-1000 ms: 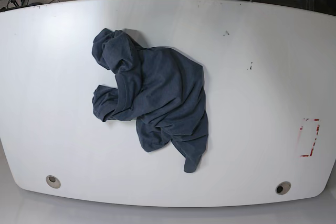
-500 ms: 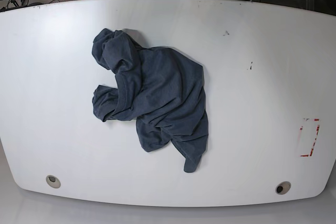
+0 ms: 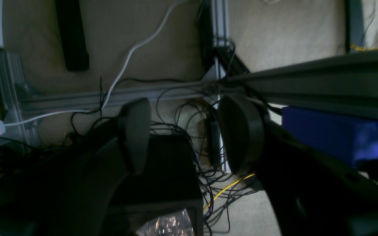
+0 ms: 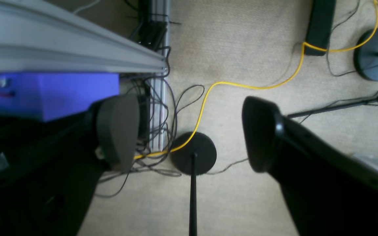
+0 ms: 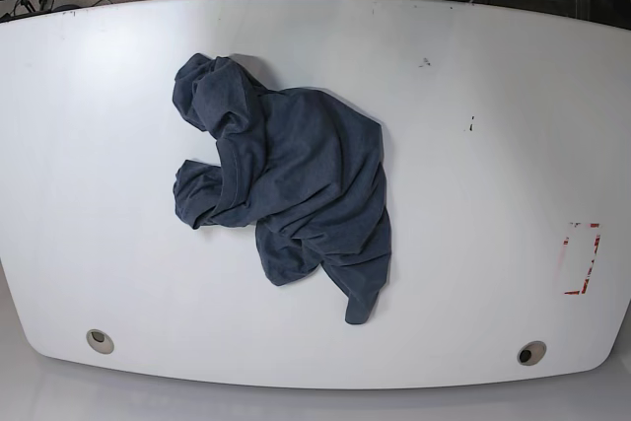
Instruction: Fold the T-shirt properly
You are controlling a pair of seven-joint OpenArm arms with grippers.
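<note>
A broad white table (image 5: pixel 473 145) fills the base view, its rounded front edge carrying two small round ports, one near each lower corner (image 5: pixel 98 340). On the table's left-centre lies the T-shirt (image 5: pixel 296 184), a dark slate-blue garment bunched into a crumpled heap, unfolded, with one rolled lump toward the far left and a narrow tail of fabric trailing toward the near edge. No lettering is visible on it. A small red-edged rectangle (image 5: pixel 582 258) is marked on the tabletop well apart from the shirt, near the right edge, and a few dark specks dot the surface beyond.

Neither arm appears over the table. The right wrist camera looks down at beige carpet (image 4: pixel 241 42), where the right gripper (image 4: pixel 190 132) hangs with its two dark fingers spread wide and nothing between them; below it sit a round black stand base (image 4: pixel 194 153) and a yellow cable (image 4: pixel 251 86). The left wrist camera shows the left gripper (image 3: pixel 184 136) likewise parted and empty, over a tangle of black wires (image 3: pixel 189 131), a white cable (image 3: pixel 133 52) and a blue box (image 3: pixel 336 131) beside a grey rail.
</note>
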